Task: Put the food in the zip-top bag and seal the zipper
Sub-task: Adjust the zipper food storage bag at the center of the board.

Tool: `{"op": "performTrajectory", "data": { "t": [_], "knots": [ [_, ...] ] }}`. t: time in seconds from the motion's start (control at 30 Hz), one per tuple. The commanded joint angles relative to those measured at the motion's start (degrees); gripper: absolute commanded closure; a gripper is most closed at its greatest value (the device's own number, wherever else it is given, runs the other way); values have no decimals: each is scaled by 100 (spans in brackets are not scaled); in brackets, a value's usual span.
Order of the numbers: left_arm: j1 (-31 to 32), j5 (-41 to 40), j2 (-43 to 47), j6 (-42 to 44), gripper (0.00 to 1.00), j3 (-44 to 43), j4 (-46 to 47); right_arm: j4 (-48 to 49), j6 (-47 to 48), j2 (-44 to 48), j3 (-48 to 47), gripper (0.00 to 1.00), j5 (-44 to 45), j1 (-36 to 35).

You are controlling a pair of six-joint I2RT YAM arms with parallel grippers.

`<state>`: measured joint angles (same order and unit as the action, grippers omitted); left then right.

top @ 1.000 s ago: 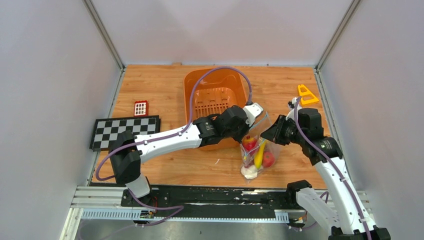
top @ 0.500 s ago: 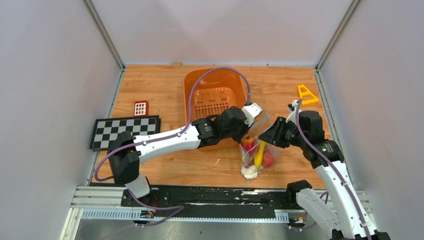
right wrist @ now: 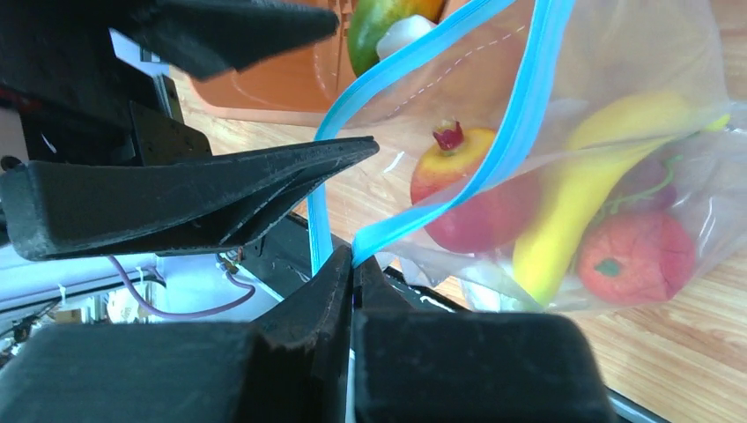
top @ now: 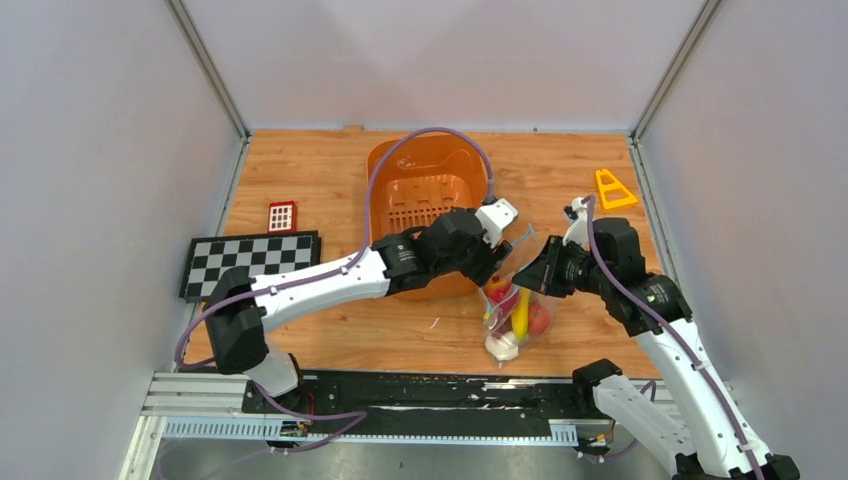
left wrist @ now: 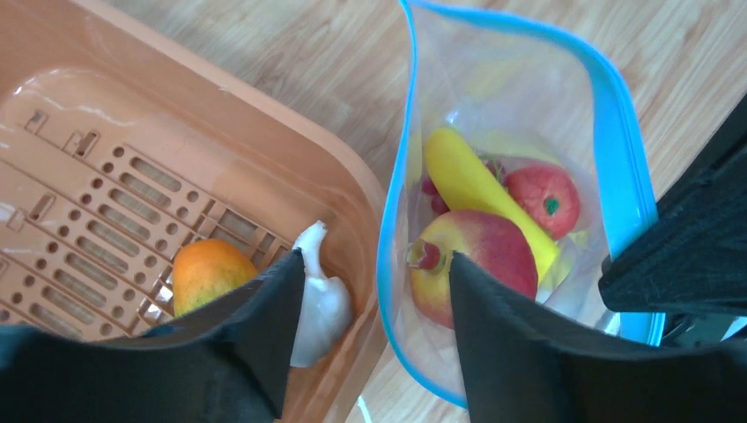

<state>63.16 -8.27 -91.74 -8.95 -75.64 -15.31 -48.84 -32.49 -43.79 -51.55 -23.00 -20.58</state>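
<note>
The clear zip-top bag (top: 517,312) hangs open-mouthed between both arms, its teal zipper (left wrist: 618,132) unsealed. Inside lie food pieces: a yellow banana (left wrist: 476,185), a red-yellow round fruit (left wrist: 483,256) and a red fruit (left wrist: 553,198). My left gripper (left wrist: 374,264) is open and straddles the bag's left rim, one finger over the basket, one over the bag, holding nothing. My right gripper (right wrist: 354,256) is shut on the zipper (right wrist: 520,115) at the bag's near corner. An orange fruit (left wrist: 207,273) and a white garlic piece (left wrist: 321,295) lie in the basket.
The orange slotted basket (top: 380,165) stands right behind the bag and lies below the left arm's wrist. A checkerboard (top: 250,262) and a small red grid block (top: 282,215) lie at the left. A yellow triangular piece (top: 612,188) sits at the back right.
My left gripper's jaws have opened and the arm has drifted slightly left. The right gripper has shifted a little left with the bag's rim.
</note>
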Motion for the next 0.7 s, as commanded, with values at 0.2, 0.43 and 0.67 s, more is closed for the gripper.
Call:
{"op": "performTrajectory", "data": {
  "t": [0.2, 0.43, 0.67],
  "knots": [
    [-589, 314, 1170, -116, 4, 180, 119, -772, 1025, -415, -1041, 100, 303, -40],
    [-1881, 749, 1176, -603, 0, 545, -168, -932, 1451, -549, -1742, 100, 268, -43],
    [-2277, 1195, 709, -520, 0, 663, -13, -1355, 1676, -514, -1863, 100, 693, -43]
  ]
}}
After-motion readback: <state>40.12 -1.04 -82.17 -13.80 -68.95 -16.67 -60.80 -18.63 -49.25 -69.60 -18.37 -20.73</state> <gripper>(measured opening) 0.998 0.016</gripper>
